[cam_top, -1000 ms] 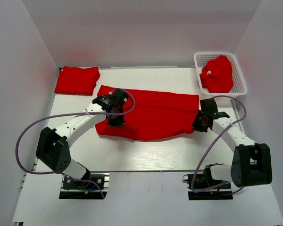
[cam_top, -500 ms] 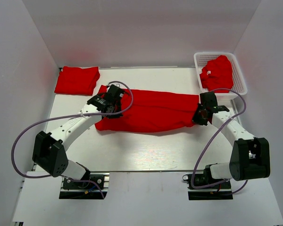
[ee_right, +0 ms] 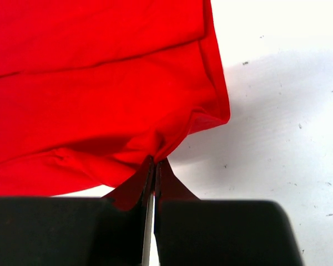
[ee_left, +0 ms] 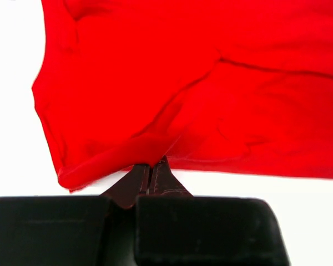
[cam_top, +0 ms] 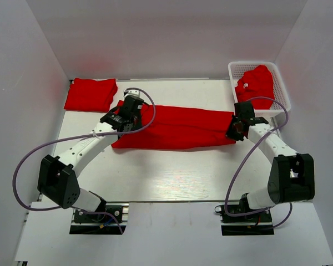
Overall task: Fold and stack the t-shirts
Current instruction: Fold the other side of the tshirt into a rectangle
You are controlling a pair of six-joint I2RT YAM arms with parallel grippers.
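1. I hold the long red t-shirt (cam_top: 177, 128) in the middle of the table (cam_top: 172, 172). It lies flat and runs from left to right.
2. My left gripper (ee_left: 152, 166) is pressed together and pinches the edge of the cloth at the left end.
3. My right gripper (ee_right: 154, 163) is pressed together too. It pinches the edge at the right end.
4. A second ago the near edge of this shirt lay closer to me, and the shirt looked wide. Both grippers have carried that edge away from me, toward the far side. Now the shirt is a thin long band.
5. I think this means the long fold is almost done. The near part seems to lie on top of the far part. I have not let go yet, so the fold is not set down for good.
6. One folded t-shirt (cam_top: 90, 94) sits at the far left of the table, close to the left end of the long one. I guess that is where the stack grows.
7. More crumpled t-shirts (cam_top: 256, 86) wait in the white basket (cam_top: 284, 88) at the far right. They are not folded.
8. Nothing lies on top of the long shirt, but two things worry me. The right gripper is near the basket, and a purple cable (cam_top: 153, 111) loops over the cloth beside the left gripper, where it could snag or drag the fold.
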